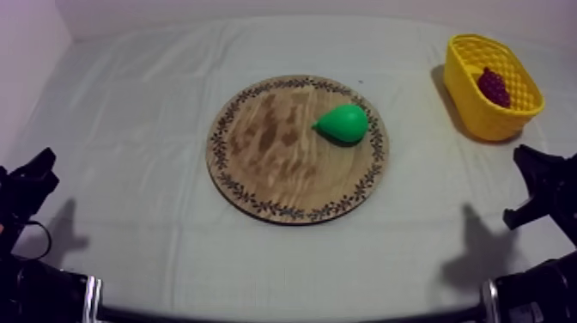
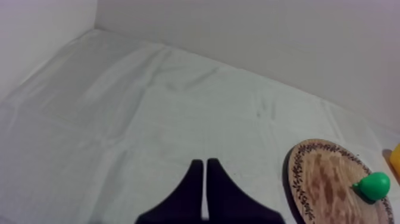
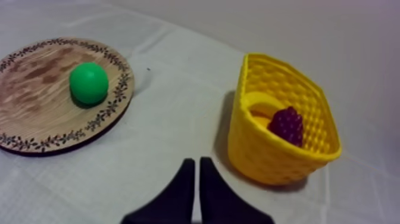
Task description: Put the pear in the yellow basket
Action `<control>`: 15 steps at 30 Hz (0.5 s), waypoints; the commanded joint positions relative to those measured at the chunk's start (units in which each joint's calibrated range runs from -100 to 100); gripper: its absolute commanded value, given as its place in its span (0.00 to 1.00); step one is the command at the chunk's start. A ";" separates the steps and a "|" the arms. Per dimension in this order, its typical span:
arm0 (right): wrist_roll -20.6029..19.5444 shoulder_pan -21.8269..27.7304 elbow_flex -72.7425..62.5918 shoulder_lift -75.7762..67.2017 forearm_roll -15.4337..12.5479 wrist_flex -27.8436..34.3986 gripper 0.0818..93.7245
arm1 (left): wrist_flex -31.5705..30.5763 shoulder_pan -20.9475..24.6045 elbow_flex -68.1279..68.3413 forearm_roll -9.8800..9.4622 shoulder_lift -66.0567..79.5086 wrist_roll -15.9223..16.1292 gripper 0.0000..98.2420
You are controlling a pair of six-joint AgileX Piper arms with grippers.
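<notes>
- L gripper (image 2: 204, 162): fingers pressed together in a narrow wedge, nothing btwn them. It hangs over bare cloth (image 2: 149, 107), w/ the wooden board (image 2: 324, 179) off to one side and well apart from the tips.
- R gripper (image 3: 196, 161): fingers likewise clenched into a wedge, holding nothing. Tips are over cloth in the gap btwn board and yellow basket (image 3: 262, 149), nearer the basket, touching neither.
- Top view: both arms sit low at their own sides of the table, L at the lower left edge, R at the lower right edge, each clear of the board.
- Pear (image 1: 345, 123): green, lying on its side on the board, on the half toward the basket, close to the patterned rim but inside it. Narrow end points toward the board's centre, fat end toward the rim. Nothing touches it.
- Board: round, leaf-pattern rim, flat on the cloth approx mid-table.
- Basket: far right of the table, well apart from the board, upright, open top.
- Bunch of grapes (image 1: 493, 86): dark red-purple, inside the basket, resting vs. the wall on the R arm's side.
</notes>
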State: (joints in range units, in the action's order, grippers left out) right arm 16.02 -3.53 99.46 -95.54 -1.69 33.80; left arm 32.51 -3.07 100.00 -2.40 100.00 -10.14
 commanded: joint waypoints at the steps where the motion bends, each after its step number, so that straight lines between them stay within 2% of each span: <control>1: 0.55 -0.02 -0.66 0.98 0.45 -1.93 0.01 | -0.01 -0.01 0.00 -0.02 0.00 0.01 0.00; 4: -0.10 -0.48 -3.88 3.81 2.23 -3.50 0.00 | -0.01 -0.01 0.00 -0.02 0.00 0.01 0.00; 7: 0.21 -1.35 -10.42 8.50 3.35 -1.97 0.01 | -0.01 -0.01 0.00 -0.02 0.00 0.01 0.00; 12: 4.74 -3.10 -24.46 19.34 1.19 3.05 0.01 | -0.01 -0.01 0.00 -0.02 0.00 0.01 0.00; 15: 8.89 -3.92 -33.76 27.08 -0.95 7.51 0.01 | -0.01 -0.01 0.00 -0.02 0.00 0.01 0.00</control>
State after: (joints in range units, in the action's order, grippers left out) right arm 20.98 -7.25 75.72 -75.82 -1.47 38.00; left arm 32.51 -3.07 100.00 -2.40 100.00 -10.14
